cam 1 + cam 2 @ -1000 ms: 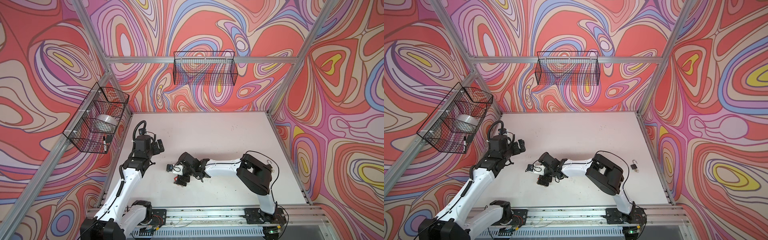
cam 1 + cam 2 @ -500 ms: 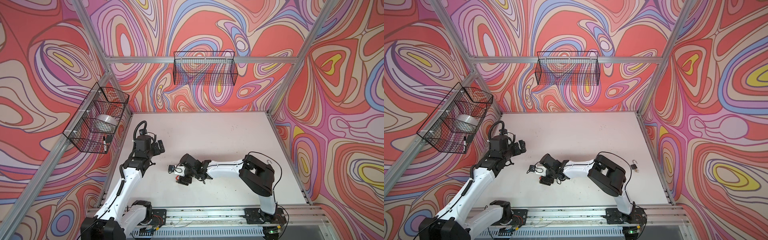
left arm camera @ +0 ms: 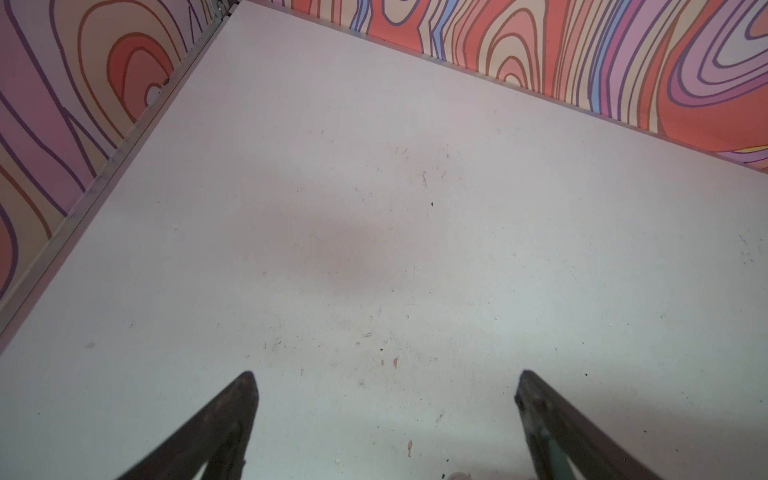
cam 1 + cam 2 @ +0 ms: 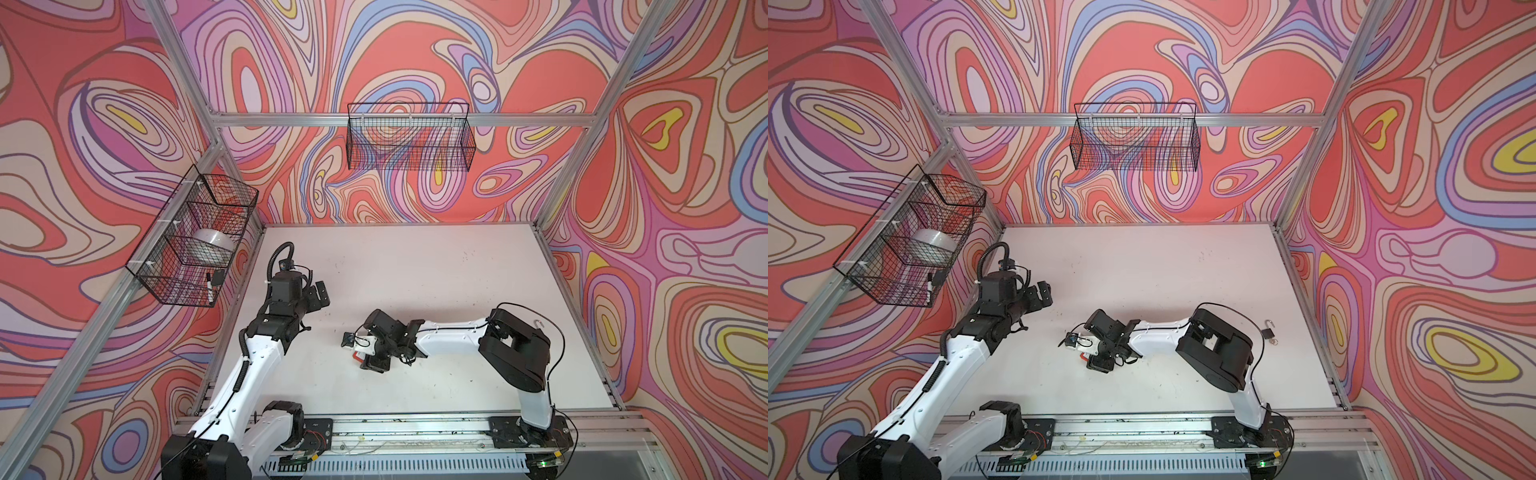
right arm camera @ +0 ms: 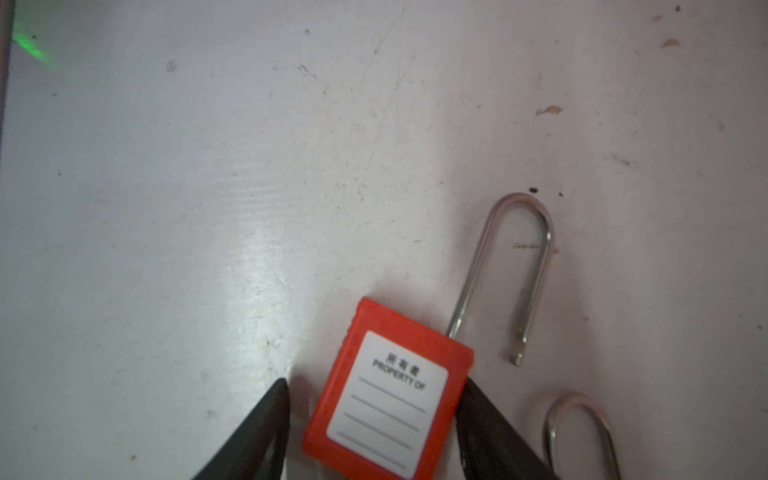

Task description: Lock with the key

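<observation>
In the right wrist view the red padlock (image 5: 386, 399) lies flat on the surface (image 5: 166, 208), label up. Its steel shackle (image 5: 521, 198) is swung out, with the free end beside the body. My right fingers (image 5: 262, 440) stand half open around the body: one touches its edge and the other has a small gap, so nothing is clamped yet.

I judge the body to be hard, light and a little slippery. Its two flat sides are the place to hold it, not the loose shackle. A metal ring (image 5: 575, 397) lies just beside it; the key itself I cannot see.

In the left wrist view my left fingers (image 3: 224, 424) are wide open and empty over bare surface.

In a top view a small dark padlock (image 4: 1266, 332) lies well apart, near the right edge of the surface. The wire baskets (image 4: 1133, 145) hang on the walls, out of the way.
</observation>
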